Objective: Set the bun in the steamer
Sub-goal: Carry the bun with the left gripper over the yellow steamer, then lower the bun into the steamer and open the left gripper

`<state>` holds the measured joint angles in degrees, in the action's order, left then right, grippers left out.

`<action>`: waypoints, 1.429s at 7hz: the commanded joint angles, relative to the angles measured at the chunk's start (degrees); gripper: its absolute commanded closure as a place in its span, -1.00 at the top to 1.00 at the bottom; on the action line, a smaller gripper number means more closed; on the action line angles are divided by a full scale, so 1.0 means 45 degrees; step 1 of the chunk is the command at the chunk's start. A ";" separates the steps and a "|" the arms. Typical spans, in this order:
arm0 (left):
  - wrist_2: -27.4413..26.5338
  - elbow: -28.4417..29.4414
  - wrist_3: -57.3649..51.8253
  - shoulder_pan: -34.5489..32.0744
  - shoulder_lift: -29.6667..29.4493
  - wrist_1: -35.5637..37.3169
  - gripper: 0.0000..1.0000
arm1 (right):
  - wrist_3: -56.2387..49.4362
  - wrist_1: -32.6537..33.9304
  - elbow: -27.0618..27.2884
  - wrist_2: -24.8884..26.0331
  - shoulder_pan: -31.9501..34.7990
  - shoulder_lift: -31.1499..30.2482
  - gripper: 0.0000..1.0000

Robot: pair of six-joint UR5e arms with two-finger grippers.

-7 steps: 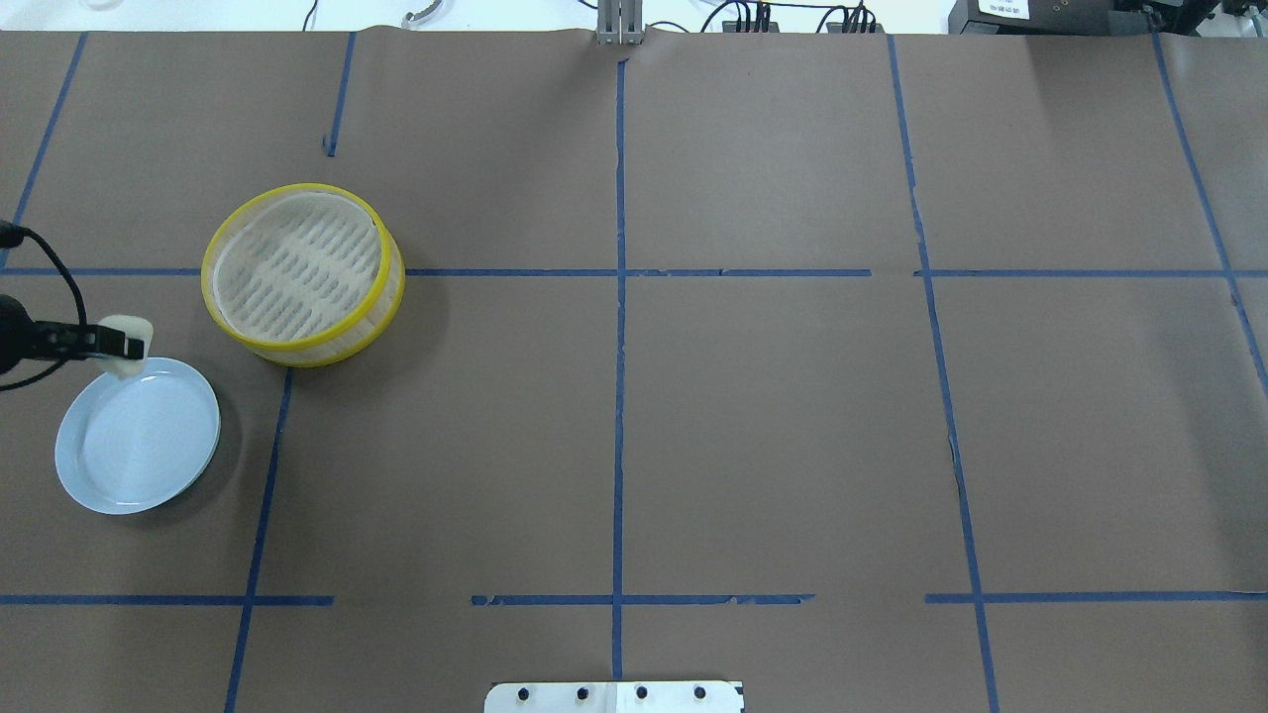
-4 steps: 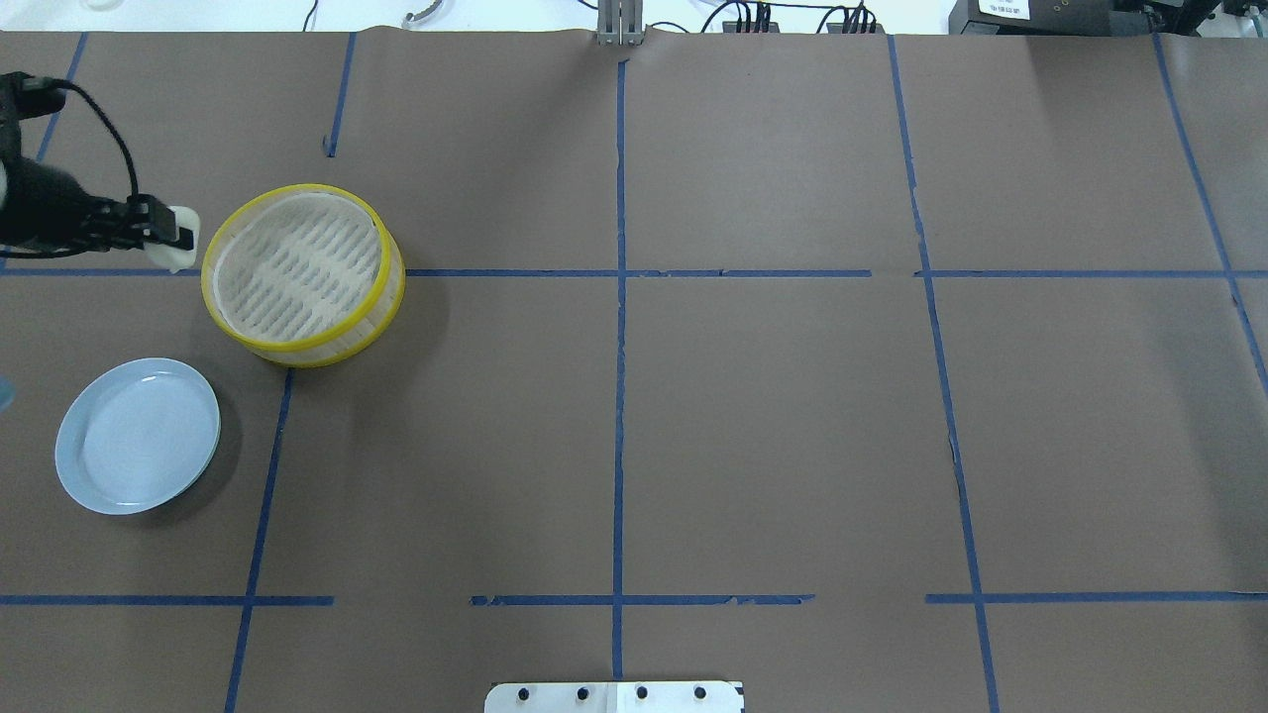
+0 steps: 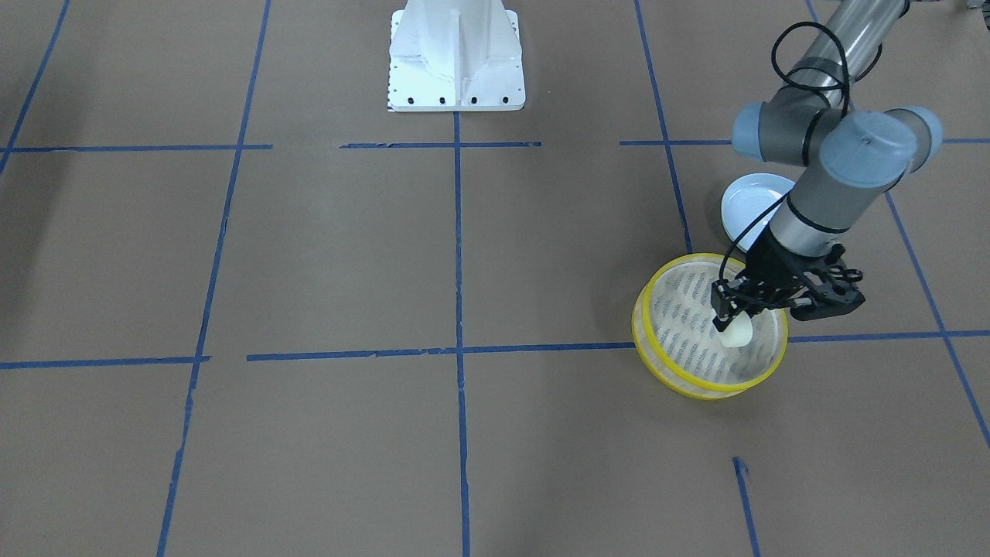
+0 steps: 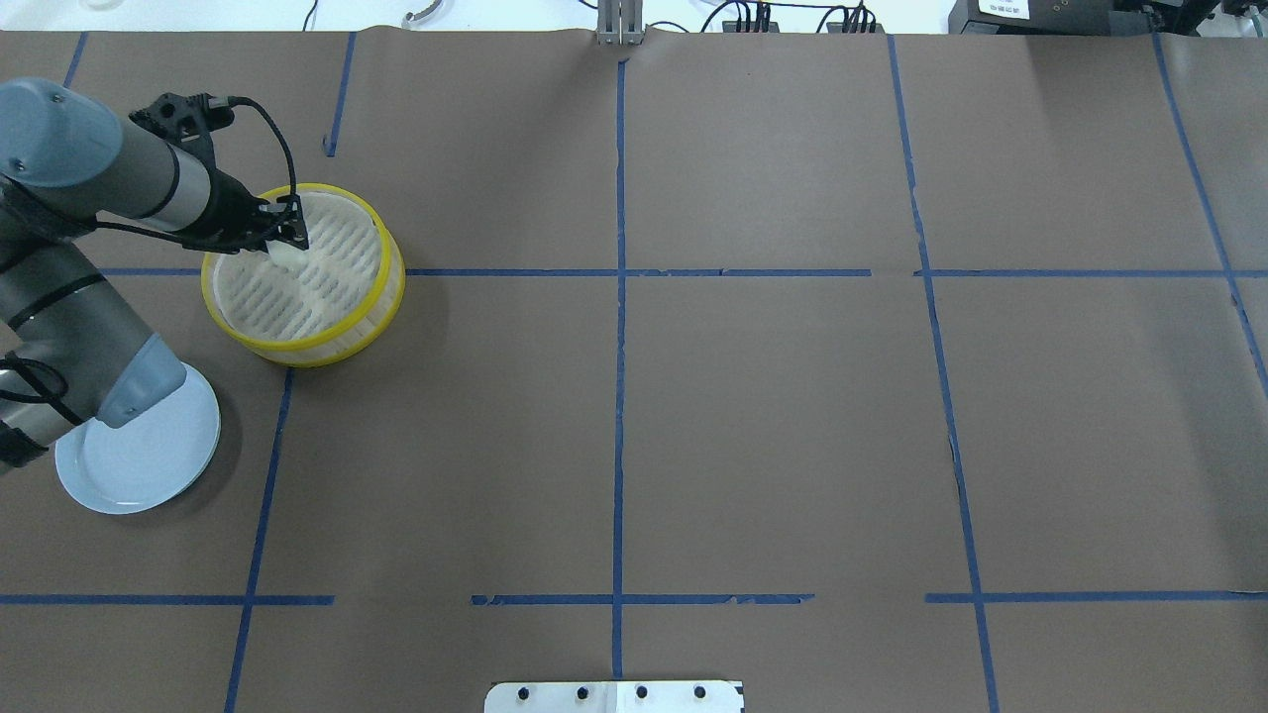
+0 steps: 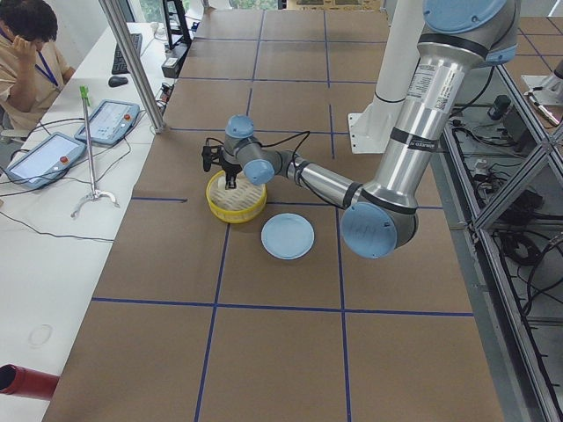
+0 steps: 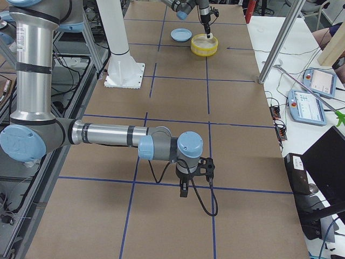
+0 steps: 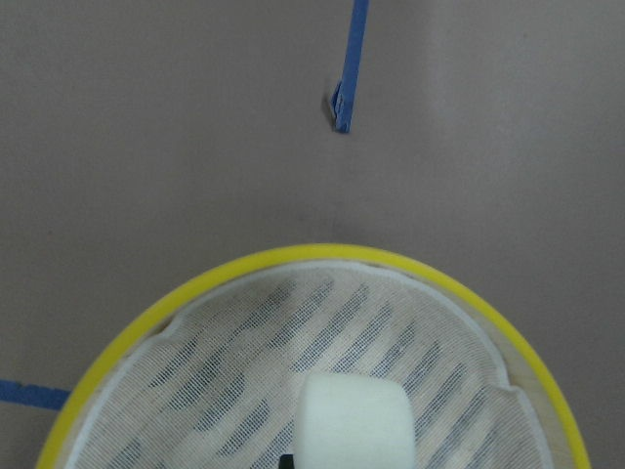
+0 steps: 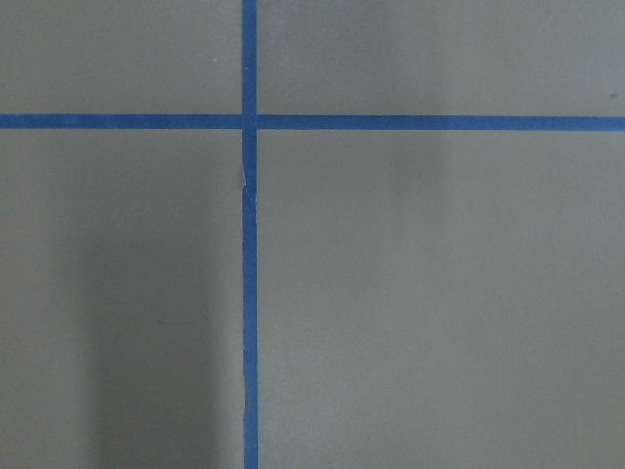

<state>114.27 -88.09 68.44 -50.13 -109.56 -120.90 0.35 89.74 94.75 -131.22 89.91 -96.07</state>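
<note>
Bun is a smooth, matte, cream-white little block with rounded edges, pinched in the left gripper and hanging inside the steamer over its slotted floor. Right gripper: can't tell if it's open or closed.

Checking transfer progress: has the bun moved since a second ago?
Yes. In the overhead view the bun, held in the left gripper, went from the plate's far edge to over the steamer.
</note>
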 commanded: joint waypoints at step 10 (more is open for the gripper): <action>-0.0101 -0.1025 0.0534 0.0477 0.0478 0.0050 0.99 | 0.0000 0.0000 0.0000 0.0000 0.0000 0.0000 1.00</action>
<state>113.46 -90.45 71.06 -47.67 -107.99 -120.74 0.35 89.74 94.75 -131.22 89.91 -96.06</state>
